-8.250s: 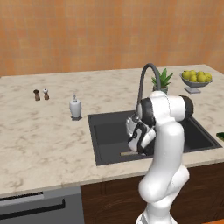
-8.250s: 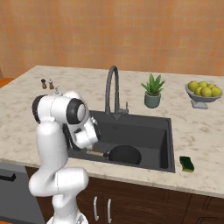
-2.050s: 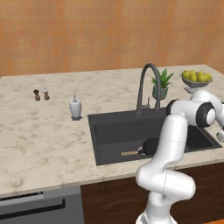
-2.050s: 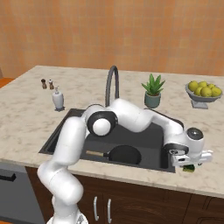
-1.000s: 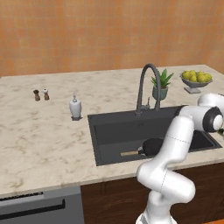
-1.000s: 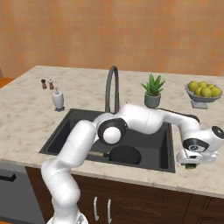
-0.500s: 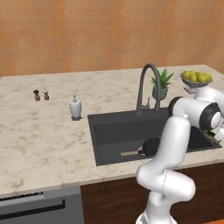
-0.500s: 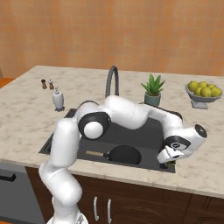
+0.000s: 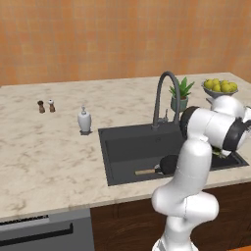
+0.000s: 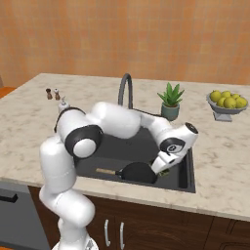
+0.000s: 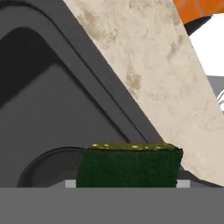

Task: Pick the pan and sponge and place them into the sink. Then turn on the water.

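Observation:
The black pan (image 10: 138,172) lies in the dark sink (image 10: 188,172), its wooden handle pointing left. It also shows in the left base view, pan (image 9: 168,164) on the basin floor of the sink (image 9: 122,147), partly behind my arm. My gripper (image 10: 163,169) hangs low over the right part of the basin, just right of the pan, shut on the green sponge (image 10: 165,171). In the hand view the sponge (image 11: 129,166), dark green with a yellow top, sits between the jaws of the gripper (image 11: 127,183) above the basin, with the pan's rim (image 11: 46,168) at lower left.
The tall gooseneck faucet (image 10: 124,88) stands behind the basin. A potted plant (image 10: 170,102) and a bowl of lemons (image 10: 227,103) sit at the back right. A soap dispenser (image 9: 84,120) and two shakers (image 9: 45,106) stand left of the sink.
My arm has swung back left from the counter at the sink's right edge, carrying the sponge over the rim and down into the basin beside the pan. The pan has stayed put.

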Available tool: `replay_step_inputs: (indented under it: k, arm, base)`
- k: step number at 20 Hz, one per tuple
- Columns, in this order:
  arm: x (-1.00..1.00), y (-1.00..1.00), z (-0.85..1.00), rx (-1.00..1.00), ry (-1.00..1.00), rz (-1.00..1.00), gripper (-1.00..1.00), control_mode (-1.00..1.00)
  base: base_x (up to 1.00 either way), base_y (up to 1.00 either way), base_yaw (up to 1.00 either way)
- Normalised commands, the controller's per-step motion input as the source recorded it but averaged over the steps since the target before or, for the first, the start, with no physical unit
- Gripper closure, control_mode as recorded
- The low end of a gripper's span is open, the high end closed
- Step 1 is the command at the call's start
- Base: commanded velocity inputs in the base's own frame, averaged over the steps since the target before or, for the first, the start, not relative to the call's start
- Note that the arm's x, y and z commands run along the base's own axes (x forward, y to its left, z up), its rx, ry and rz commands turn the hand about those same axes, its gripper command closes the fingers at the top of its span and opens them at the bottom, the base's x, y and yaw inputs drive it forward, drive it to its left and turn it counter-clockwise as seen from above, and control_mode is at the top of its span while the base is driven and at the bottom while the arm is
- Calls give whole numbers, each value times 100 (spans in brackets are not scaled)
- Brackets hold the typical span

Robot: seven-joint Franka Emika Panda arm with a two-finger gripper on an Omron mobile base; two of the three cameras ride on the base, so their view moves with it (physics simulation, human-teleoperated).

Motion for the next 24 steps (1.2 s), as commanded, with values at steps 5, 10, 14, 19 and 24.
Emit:
replay_step_inputs:
  k: [5, 10, 14, 19, 24]
  arm:
    - [36, 72, 0, 0, 0, 29, 100, -100]
    - [41, 31, -7, 0, 0, 26, 100, -100]
    - [35, 4, -42, 3, -3, 19, 100, -100]
    - [22, 0, -44, 10, -17, 15, 100, -100]
    - [16, 0, -17, 19, -19, 14, 100, -100]
  base:
    - [0, 0, 0]
    - [0, 0, 0]
    - [0, 0, 0]
    - [0, 0, 0]
    - [0, 0, 0]
